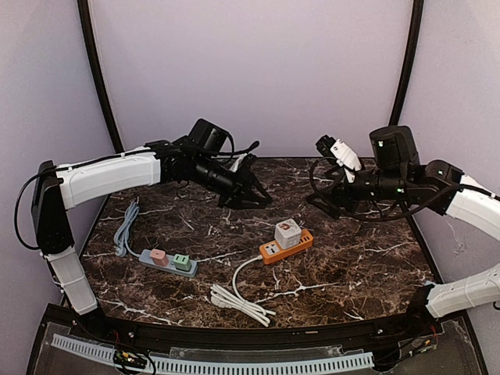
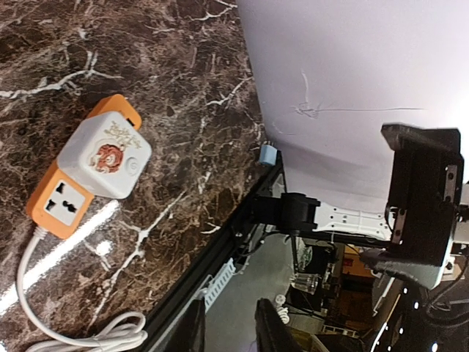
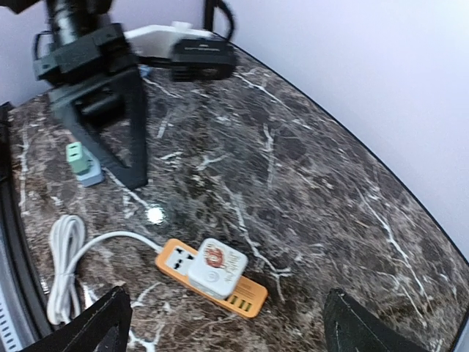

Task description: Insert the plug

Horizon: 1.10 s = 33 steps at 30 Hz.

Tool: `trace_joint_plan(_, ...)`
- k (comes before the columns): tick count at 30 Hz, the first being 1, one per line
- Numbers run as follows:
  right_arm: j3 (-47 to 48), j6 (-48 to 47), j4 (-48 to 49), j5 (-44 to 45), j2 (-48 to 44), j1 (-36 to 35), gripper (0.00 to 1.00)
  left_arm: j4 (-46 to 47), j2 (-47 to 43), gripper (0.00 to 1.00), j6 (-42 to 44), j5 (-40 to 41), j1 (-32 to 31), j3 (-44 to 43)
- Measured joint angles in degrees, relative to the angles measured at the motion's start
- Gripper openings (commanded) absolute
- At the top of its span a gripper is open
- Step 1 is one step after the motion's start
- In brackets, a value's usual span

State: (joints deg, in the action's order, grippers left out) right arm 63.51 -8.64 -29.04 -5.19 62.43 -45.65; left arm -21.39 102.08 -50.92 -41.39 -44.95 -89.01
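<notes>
- Jaws on left gripper parted a moderate way, nothing between; held off the desk, to the far-left of the orange power strip.
- Jaws on right gripper spread wide, likewise empty; raised, to the far-right of the strip.
- White plug cube on top of the strip, just beside its bare socket, toward the end away from the white cord.
- Logo face up; pins presumably down into the strip, hidden. Cannot tell whether fully seated. Sits slightly twisted against the strip in the right wrist view.
- No clear long axis on the cube. Long axis of the strip: near-left to far-right in the top view, cord leaving the near-left end.
- Step in hand, as judged: withdrawal, no contact with cube or strip.
- Next move, as judged: draw both arms farther back from the cube, leaving it on the strip.
</notes>
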Motion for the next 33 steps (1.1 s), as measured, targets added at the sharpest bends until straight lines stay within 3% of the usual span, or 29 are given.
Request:
trace_joint_plan(9,1.51,13.18,-3.8,14.84,2.03,1.55,0.96,-7.02,0.0,0.54,8.33,8.35,0.0,-0.09)
trace_joint_plan(12,3.78,19.93,-9.11,17.75,3.76,2.69,0.95,-8.04,0.0,0.72,10.12,9.92,0.0,-0.17)
trace_joint_plan(16,7.3,28.48,-17.97,18.58,6.73,7.96,0.99,-9.55,-0.02,0.88,12.61,12.07,0.0,-0.94)
trace_joint_plan(26,8.72,53.16,-41.86,19.12,6.16,12.04,0.99,-12.79,-2.27,0.89,16.55,16.44,0.0,-1.03)
trace_joint_plan(33,-3.43,66.4,-47.36,17.88,-1.77,17.49,0.99,-15.78,-4.76,0.86,19.02,16.94,0.0,-0.79)
